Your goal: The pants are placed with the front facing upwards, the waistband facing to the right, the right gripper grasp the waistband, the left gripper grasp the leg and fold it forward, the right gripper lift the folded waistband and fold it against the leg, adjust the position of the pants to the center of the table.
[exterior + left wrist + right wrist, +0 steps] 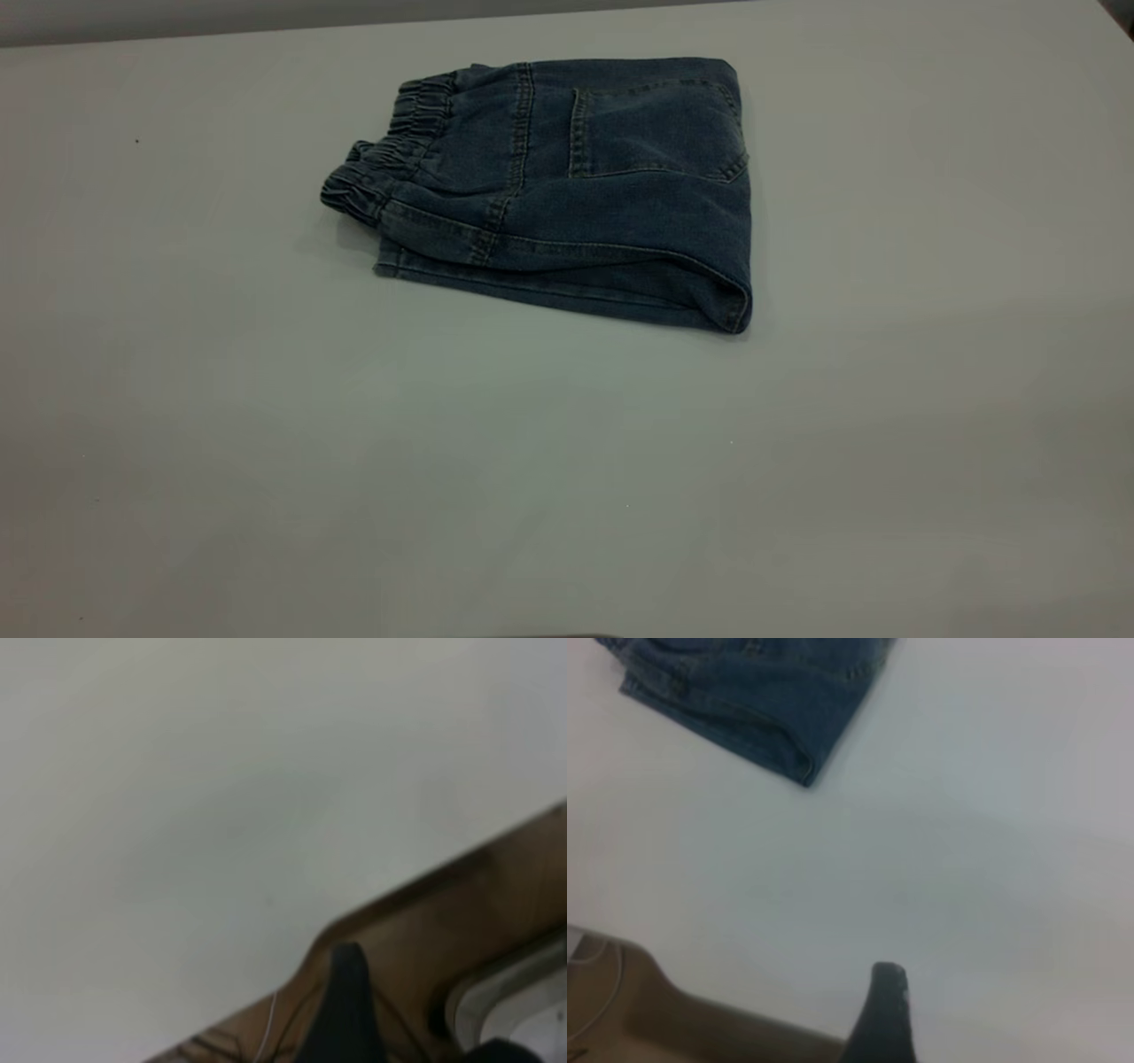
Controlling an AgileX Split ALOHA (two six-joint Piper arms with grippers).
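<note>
Pants (pixel 567 186): folded, back pocket up, far centre of worktop (pixel 567 461).
Waistband (pixel 390 155): at left end.
Left gripper (pixel 347 1010): near worktop edge; fingers open.
Right gripper (pixel 881 1014): apart from pants; finger opening cannot be told.

Bare test bench, plain pale table (pixel 266 443), brown floor past its edge, no furnishings

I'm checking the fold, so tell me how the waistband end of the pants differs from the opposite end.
The waistband is gathered, ruffled and uneven, pointing to the exterior view's left; the opposite end is a smooth, rounded fold on that view's right. The waistband end shows layers stepped apart, while the fold end is closed and neat. Both are the same blue denim pants, lying flat on the table.
</note>
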